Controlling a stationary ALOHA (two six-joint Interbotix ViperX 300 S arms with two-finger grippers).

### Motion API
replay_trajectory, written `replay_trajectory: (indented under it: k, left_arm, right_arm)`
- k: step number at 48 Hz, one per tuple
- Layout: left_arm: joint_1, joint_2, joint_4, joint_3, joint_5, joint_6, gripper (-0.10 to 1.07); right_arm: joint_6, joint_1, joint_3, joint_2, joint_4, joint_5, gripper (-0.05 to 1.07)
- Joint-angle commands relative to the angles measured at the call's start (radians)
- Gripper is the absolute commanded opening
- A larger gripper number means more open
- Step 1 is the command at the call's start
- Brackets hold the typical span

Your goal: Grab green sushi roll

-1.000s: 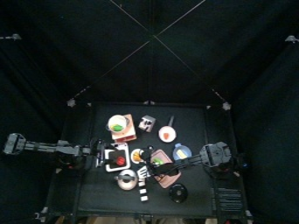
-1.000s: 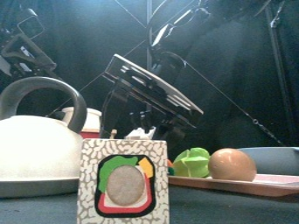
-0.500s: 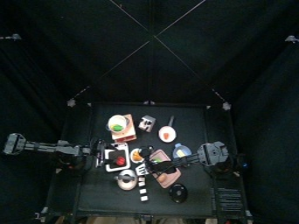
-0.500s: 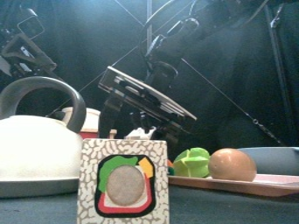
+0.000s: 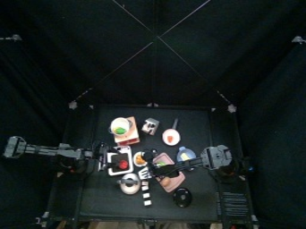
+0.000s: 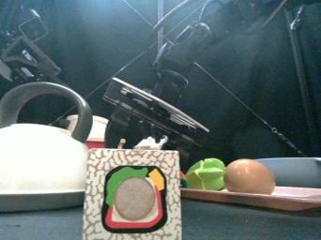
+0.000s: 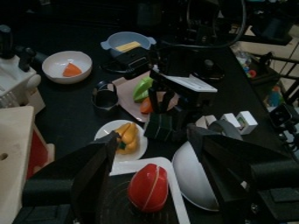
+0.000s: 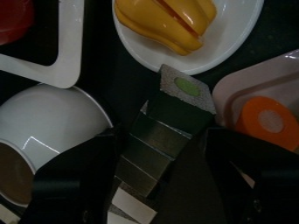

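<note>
With my right gripper (image 8: pixel 163 179) spread open directly above the green sushi roll (image 8: pixel 177 118) mid-worktop, I fear clipping the crowding white kettle (image 8: pixel 47 122) or fruit plate (image 8: pixel 222 48).

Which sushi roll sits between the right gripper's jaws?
The dark green roll with the pale green centre; the open jaws of the right gripper flank it. The speckled white roll stands elsewhere, in the front view's foreground.

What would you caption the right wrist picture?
Open right gripper poised over the green sushi roll, beside a plate.
</note>
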Motion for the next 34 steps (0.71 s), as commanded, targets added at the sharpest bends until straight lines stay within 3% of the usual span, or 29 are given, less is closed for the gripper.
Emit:
replay_trajectory:
  k: [1, 10, 26, 34]
  left_arm:
    - [0.002, 0.002, 0.002, -0.012, -0.003, 0.002, 0.98]
    - [0.002, 0.002, 0.002, -0.012, -0.003, 0.002, 0.98]
    - [0.002, 0.002, 0.002, -0.012, -0.003, 0.002, 0.98]
    - [0.000, 0.000, 0.002, -0.014, -0.003, 0.002, 0.98]
  right_arm:
    - [-0.002, -0.005, -0.021, -0.020, -0.005, 0.000, 0.94]
    - [-0.002, -0.003, -0.028, -0.009, -0.009, 0.002, 0.93]
    - [0.000, 0.003, -0.035, -0.009, -0.009, 0.012, 0.72]
    - [0.000, 0.006, -0.037, -0.044, -0.028, 0.055, 0.71]
